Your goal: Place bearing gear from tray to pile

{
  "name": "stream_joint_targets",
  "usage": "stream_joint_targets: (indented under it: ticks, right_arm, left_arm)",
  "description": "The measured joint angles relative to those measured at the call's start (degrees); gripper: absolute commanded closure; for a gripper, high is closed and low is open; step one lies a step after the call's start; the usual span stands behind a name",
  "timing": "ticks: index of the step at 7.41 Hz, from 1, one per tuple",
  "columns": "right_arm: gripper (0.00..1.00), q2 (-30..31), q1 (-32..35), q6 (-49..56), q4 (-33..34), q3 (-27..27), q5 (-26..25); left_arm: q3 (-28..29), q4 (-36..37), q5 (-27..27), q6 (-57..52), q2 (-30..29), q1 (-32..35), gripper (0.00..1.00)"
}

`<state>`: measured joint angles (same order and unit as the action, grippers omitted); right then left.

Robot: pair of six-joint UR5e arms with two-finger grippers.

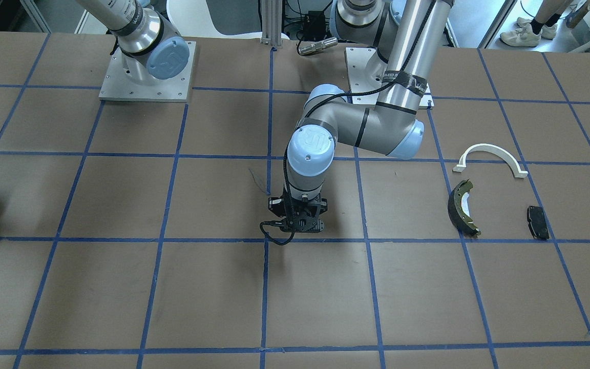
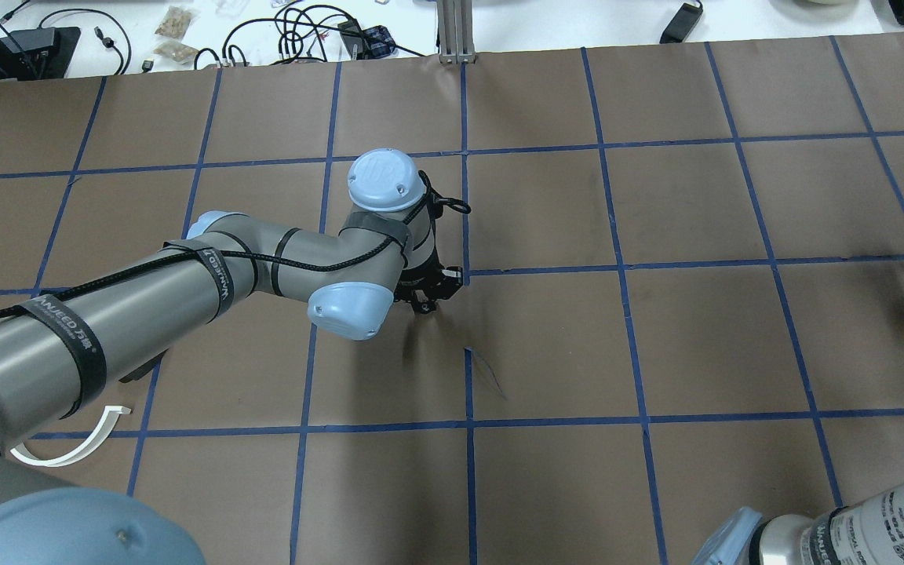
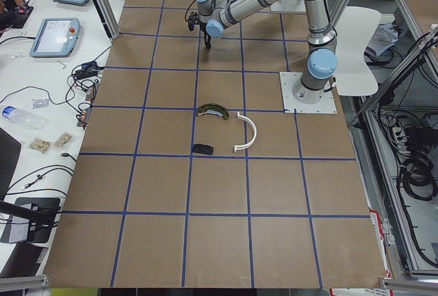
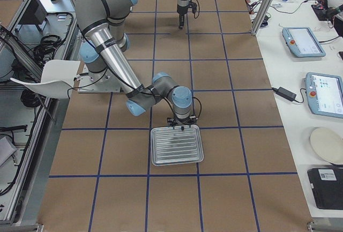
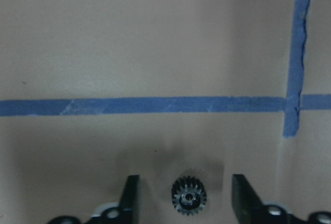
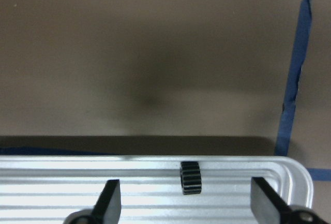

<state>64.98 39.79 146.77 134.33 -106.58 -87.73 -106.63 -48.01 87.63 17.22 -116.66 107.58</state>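
Well, we start on the robot's left side. On the brown surface (image 1: 121, 287) sits the pile (image 3: 213, 111): a white half-round bracket (image 1: 487, 147), a dark curved brake shoe (image 1: 456, 207) with an olive rim, and a small black pad (image 1: 537, 222). They lie near each other but do not touch.

Next comes the left arm (image 2: 185, 282). Black straps wrap around it, and the white letters on them look like "WANJEED". After them come small signs that we cannot read. The left claw (image 5: 185, 178) points down near the middle of the surface, just beside a crossing of blue tape (image 5: 155, 105). Its two fingers (image 5: 130, 195) are about half open and hold nothing. Between them a small black gear (image 5: 189, 199) with a shiny middle lies flat on the surface and touches neither finger. It is well apart from the pile.

Far to the right is the shiny silver tray (image 4: 161, 154) with its grooved floor. The right claw (image 6: 184, 180) hangs over one edge of the tray, spread wide, gripping nothing. A second gear (image 6: 190, 177) stands on its edge just inside the rim, between the fingers but apart from them. The right arm (image 4: 115, 60) has a strap and a label with writing too small for us to read.
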Motion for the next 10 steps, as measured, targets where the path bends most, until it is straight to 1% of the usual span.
stream_joint_targets:
  ticks: [1,3,4,5,6,7,8,9,10]
  right_arm:
    - [0.23,-0.71,0.01,0.16,0.92,-0.02,0.0]
    - [0.47,-1.41,0.02,0.29,1.81,-0.06,-0.06]
    - [0.6,-1.6,0.02,0.29,1.89,-0.09,-0.07]
    - [0.72,-1.76,0.02,0.29,1.94,-0.09,-0.16]
    - [0.87,-1.82,0.02,0.35,1.97,-0.06,-0.36]
    - [0.97,-1.77,0.02,0.32,1.89,0.07,-0.57]
    - [1.0,-1.54,0.0,0.09,1.73,0.28,-0.89]
    - [1.0,-1.12,-0.04,-0.32,1.57,0.45,-1.09]
    - [1.0,-0.05,-0.03,-1.69,1.3,0.48,-1.16]
  left_arm:
    - [0.04,-0.14,0.02,-0.3,0.03,-0.01,1.0]
    - [0.95,-0.88,0.38,-2.35,0.95,-0.66,1.0]
    - [2.65,-3.24,0.63,-4.67,1.91,-2.52,1.0]
    - [5.71,-7.39,0.8,-8.01,2.86,-5.98,1.0]
    - [9.48,-12.29,0.93,-12.06,3.7,-10.07,1.0]
    - [13.17,-17.72,1.05,-15.99,4.5,-14.52,1.0]
    - [15.79,-22.82,1.94,-20.43,5.37,-19.05,1.0]
    - [17.1,-26.83,4.07,-26.54,6.16,-24.35,1.0]
    - [17.25,-28.72,6.0,-33.23,6.56,-30.27,1.0]
